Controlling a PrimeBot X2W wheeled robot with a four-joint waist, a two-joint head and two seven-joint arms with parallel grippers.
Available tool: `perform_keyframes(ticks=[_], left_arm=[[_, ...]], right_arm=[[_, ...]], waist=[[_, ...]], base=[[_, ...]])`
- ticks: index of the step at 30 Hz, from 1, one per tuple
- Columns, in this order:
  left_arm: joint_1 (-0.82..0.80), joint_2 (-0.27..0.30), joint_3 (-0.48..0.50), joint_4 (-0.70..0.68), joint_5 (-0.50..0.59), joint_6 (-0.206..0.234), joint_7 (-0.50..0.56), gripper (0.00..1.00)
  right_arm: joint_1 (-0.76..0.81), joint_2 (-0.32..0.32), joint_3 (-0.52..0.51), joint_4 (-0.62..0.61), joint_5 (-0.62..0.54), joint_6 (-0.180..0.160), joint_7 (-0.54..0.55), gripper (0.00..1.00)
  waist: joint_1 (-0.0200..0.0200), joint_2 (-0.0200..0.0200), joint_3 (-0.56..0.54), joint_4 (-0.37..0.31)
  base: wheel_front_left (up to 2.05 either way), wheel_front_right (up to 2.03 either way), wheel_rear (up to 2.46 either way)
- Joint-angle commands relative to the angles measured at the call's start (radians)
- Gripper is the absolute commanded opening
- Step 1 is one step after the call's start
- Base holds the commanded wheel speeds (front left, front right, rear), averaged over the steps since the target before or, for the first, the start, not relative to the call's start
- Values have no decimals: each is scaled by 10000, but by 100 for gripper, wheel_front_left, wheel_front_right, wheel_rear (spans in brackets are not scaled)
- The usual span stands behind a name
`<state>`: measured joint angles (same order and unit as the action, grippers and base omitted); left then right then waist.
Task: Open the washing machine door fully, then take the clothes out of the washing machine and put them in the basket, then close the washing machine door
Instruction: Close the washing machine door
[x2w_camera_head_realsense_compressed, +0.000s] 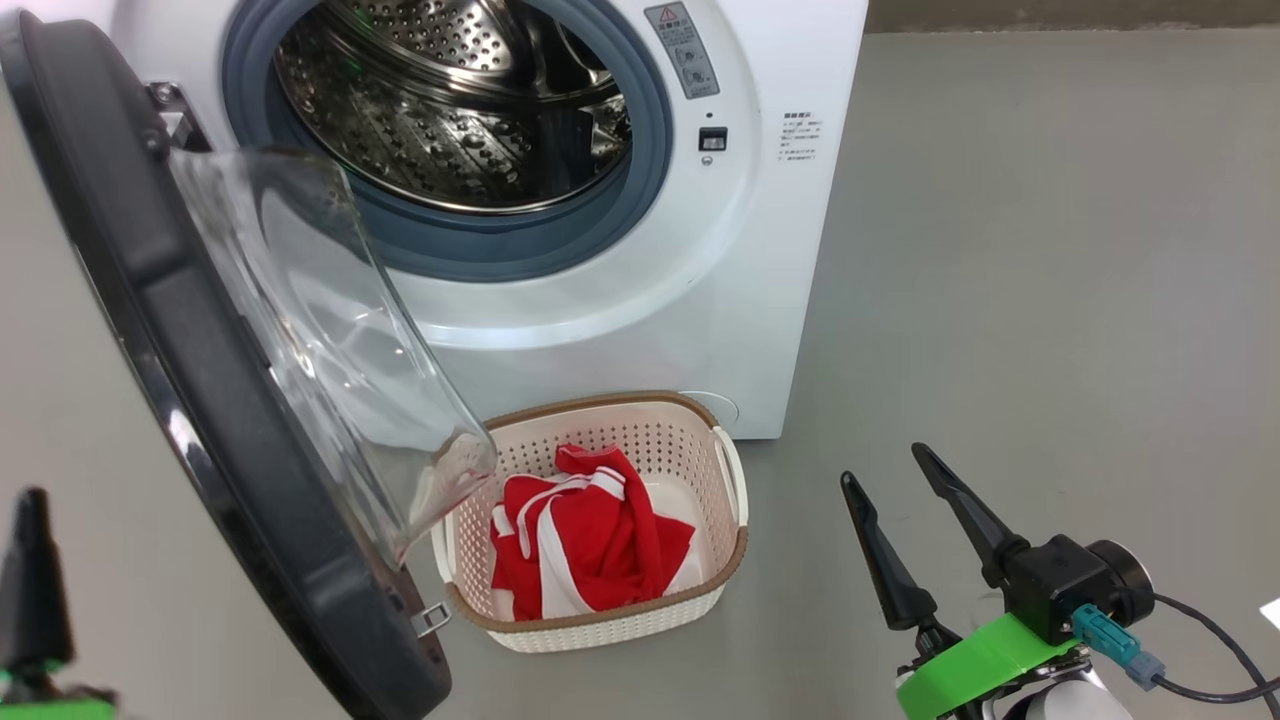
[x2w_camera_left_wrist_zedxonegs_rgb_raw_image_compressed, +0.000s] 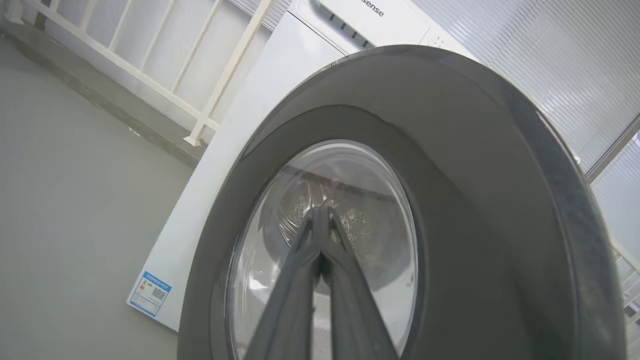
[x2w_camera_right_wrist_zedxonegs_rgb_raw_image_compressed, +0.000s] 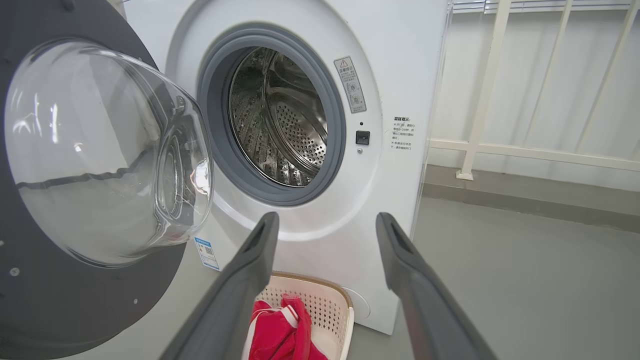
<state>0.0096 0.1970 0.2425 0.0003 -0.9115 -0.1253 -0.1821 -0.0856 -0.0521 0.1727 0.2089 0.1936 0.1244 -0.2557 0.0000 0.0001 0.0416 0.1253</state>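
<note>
At the lower left of the head view, the left gripper (x2w_camera_head_realsense_compressed: 32, 512) has its fingers pressed together on nothing, beside the washing machine door (x2w_camera_head_realsense_compressed: 200, 420), which is swung open. In the lower middle, the clothes (x2w_camera_head_realsense_compressed: 590, 540) lie in the basket (x2w_camera_head_realsense_compressed: 600, 632) before the washing machine (x2w_camera_head_realsense_compressed: 620, 300). At the lower right, the right gripper (x2w_camera_head_realsense_compressed: 885, 467) gapes wide, empty.
</note>
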Motion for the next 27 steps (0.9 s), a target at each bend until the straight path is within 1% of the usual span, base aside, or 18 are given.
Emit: perform_keyframes(ticks=[1, 3, 5, 8, 11, 14, 18, 21, 27], left_arm=[[-617, 243, 536, -359, -779, -54, 348, 0], [-948, 269, 881, -534, -2354, -35, 1209, 0], [-1238, 294, 1144, -755, -3844, 255, 2189, 0], [-1454, 482, 1376, -1241, -5548, 956, 3560, 0], [-1526, 636, 1569, -1727, -6796, 1798, 4568, 0], [-1494, 746, 1708, -2153, -7537, 2454, 5173, 0], [-1400, 731, 1699, -2664, -7954, 2965, 5529, 0], [-1311, 661, 1591, -3006, -8086, 3138, 5687, 0], [-1371, 527, 1479, -3373, -8313, 3153, 5857, 0]], right_arm=[[-160, 19, 194, -221, 133, 63, -61, 100], [-169, 19, 201, -231, 129, 63, -61, 100], [-179, 19, 212, -241, 129, 63, -61, 100], [-197, 19, 244, -270, 135, 63, -61, 100], [-221, 19, 234, -288, 125, 63, -61, 100], [-275, 19, 229, -297, 110, 63, -61, 100], [-340, 19, 229, -306, 101, 63, -61, 100], [-367, 19, 235, -313, 107, 63, -61, 100], [-419, 19, 256, -348, 129, 63, -61, 100]], waist=[[0, -1, 22, 1], [0, -1, 54, -10], [0, -1, 96, -36], [0, -1, 194, -107], [0, -1, 287, -175], [0, -1, 391, -262], [0, -1, 495, -386], [0, -1, 547, -490], [0, -1, 640, -795]], base=[[0, 0, 0], [0, 0, 0], [0, 0, 0], [0, 0, 0], [0, 0, 0], [0, 0, 0], [0, 0, 0], [0, 0, 0], [0, 0, 0]])
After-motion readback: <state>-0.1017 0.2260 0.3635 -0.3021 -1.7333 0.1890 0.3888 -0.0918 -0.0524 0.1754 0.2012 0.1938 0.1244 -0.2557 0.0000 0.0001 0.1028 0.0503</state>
